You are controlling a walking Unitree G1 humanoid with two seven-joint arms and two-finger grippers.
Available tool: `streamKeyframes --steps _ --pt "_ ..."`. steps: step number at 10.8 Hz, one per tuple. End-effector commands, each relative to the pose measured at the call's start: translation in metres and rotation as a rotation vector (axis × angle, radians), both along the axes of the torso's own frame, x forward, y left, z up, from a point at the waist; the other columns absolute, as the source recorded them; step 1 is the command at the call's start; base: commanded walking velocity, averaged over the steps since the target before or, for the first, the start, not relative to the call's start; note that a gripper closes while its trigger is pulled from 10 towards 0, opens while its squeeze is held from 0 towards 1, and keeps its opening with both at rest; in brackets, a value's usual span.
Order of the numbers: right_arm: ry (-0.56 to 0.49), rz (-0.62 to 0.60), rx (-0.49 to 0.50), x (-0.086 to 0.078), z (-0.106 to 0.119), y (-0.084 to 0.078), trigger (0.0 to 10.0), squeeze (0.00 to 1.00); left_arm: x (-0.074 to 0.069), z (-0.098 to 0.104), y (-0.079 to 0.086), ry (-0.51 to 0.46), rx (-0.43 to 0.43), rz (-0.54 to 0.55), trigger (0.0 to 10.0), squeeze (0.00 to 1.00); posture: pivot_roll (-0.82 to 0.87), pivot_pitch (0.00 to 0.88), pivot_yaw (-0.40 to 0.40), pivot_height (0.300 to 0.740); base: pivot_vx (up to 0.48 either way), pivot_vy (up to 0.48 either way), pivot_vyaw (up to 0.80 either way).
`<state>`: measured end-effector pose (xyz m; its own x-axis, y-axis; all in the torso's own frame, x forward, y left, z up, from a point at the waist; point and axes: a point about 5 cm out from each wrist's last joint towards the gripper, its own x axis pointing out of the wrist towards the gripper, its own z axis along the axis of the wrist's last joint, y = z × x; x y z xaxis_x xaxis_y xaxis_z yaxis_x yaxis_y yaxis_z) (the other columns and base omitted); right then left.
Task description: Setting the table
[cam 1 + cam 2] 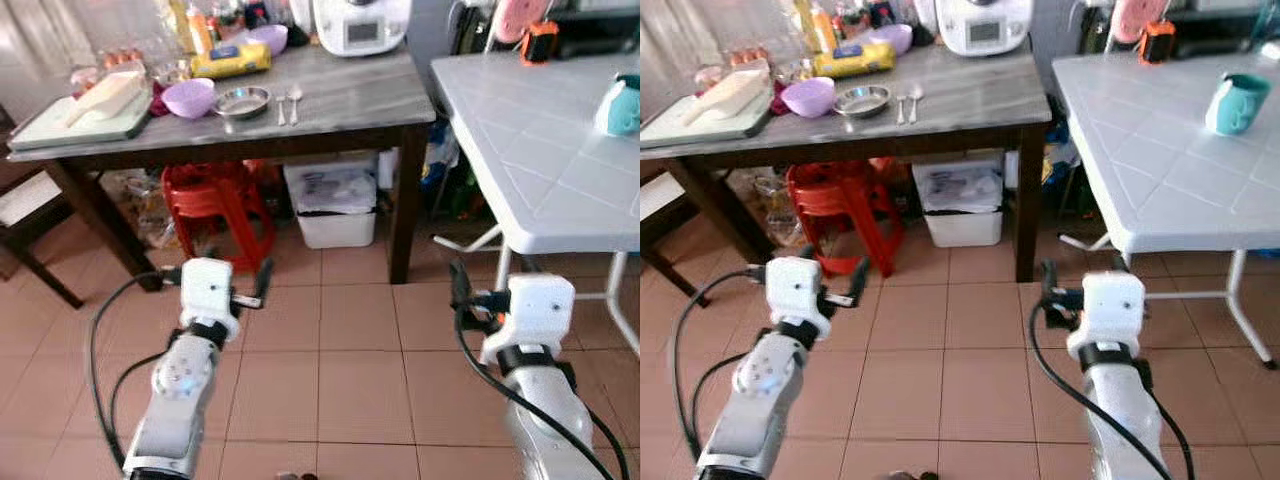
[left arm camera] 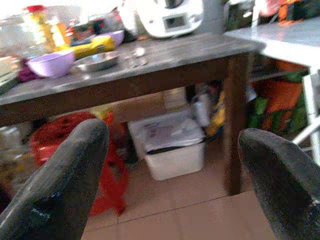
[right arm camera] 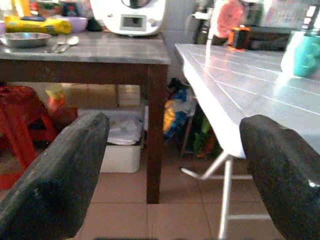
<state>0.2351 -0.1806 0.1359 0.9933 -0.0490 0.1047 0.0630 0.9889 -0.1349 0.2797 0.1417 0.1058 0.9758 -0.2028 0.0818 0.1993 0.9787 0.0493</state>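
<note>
Both pincers hang wide and empty over the tiled floor: left pincer (image 2: 170, 165), right pincer (image 3: 175, 165). On the grey bench (image 1: 350, 100) lie a steel plate (image 1: 243, 100), 2 spoons (image 1: 288, 102) beside it, and a purple bowl (image 1: 188, 97).

**Cut off and unclear**

The white appliance (image 1: 361, 24) is cropped by the top edge. The teal mug (image 1: 620, 105) runs off the right edge. Bottles (image 1: 198, 25) at upper left blur together, labels unreadable.

Open tiled floor (image 1: 340, 370) ahead — red stool (image 1: 215, 205) and white bin (image 1: 333, 205) block under the grey table (image 1: 350, 105).
</note>
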Motion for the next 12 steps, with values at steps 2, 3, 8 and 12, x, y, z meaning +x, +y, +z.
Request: streamKeyframes --steps 2,3,8,12 --pt "-0.011 0.028 0.012 0.001 0.002 0.009 10.0 0.0 0.003 0.007 -0.003 -0.025 -0.008 -0.021 10.0 0.0 -0.1 0.084 0.129 0.74 0.0 -0.405 0.0" --pt "-0.017 0.025 0.011 0.002 0.003 0.01 10.0 0.0 0.004 0.007 -0.004 -0.022 -0.017 -0.033 10.0 0.0 -0.1 0.083 0.135 0.74 0.0 -0.472 0.0" --pt "-0.011 0.008 0.011 0.005 0.002 0.009 10.0 0.0 0.005 0.008 -0.007 -0.015 -0.026 -0.054 10.0 0.0 -0.1 0.088 0.144 0.74 0.0 -0.478 0.0" --pt "-0.01 0.007 0.014 0.007 0.002 0.01 10.0 0.0 0.008 0.013 -0.011 -0.015 -0.06 -0.067 10.0 0.0 -0.09 0.088 0.144 0.74 0.0 -0.238 0.0"
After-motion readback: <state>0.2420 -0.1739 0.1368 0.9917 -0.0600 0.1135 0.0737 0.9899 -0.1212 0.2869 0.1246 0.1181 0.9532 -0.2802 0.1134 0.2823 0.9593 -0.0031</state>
